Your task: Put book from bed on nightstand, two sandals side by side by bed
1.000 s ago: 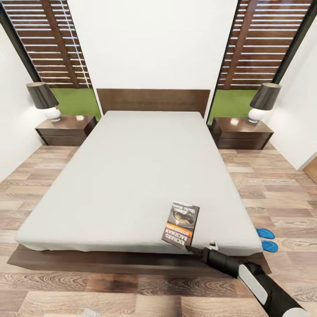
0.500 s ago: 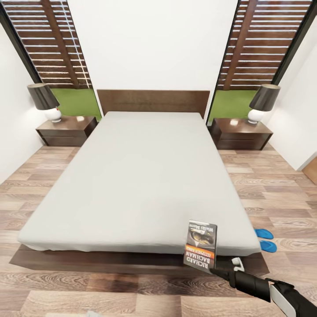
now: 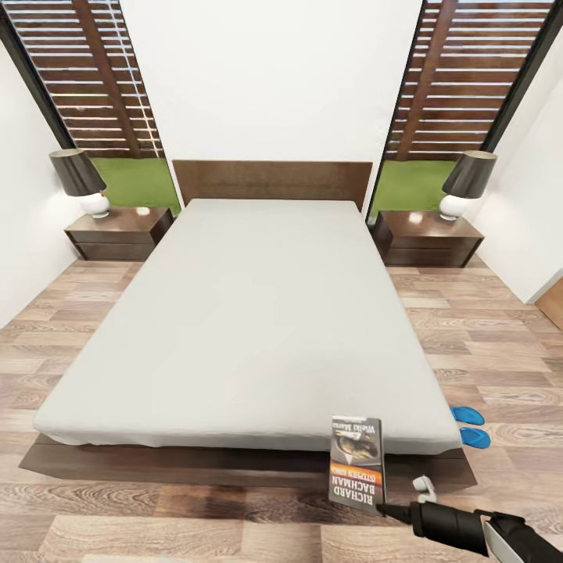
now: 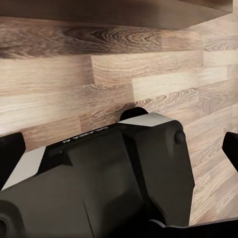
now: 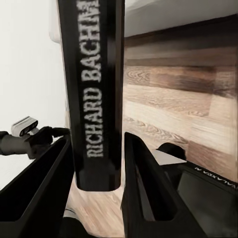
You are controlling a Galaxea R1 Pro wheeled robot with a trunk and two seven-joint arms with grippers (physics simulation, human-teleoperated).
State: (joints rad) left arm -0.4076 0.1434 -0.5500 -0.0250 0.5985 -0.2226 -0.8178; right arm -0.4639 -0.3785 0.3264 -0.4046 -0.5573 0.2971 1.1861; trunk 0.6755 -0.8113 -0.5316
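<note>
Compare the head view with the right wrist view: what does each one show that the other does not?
Head view alone: two nightstands with lamps, the blue sandals on the floor, and the book's front cover.

Right wrist view alone: the book's spine lettered RICHARD BACHMAN, standing between the two fingers.

Both: the bed, the book, the right gripper and the wood-plank floor.

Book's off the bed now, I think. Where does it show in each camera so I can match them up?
Head view: the book at lower right, in front of the bed's foot, in the right gripper.
Right wrist view: its spine between the fingers.
Shared landmark: the bed frame.
</note>
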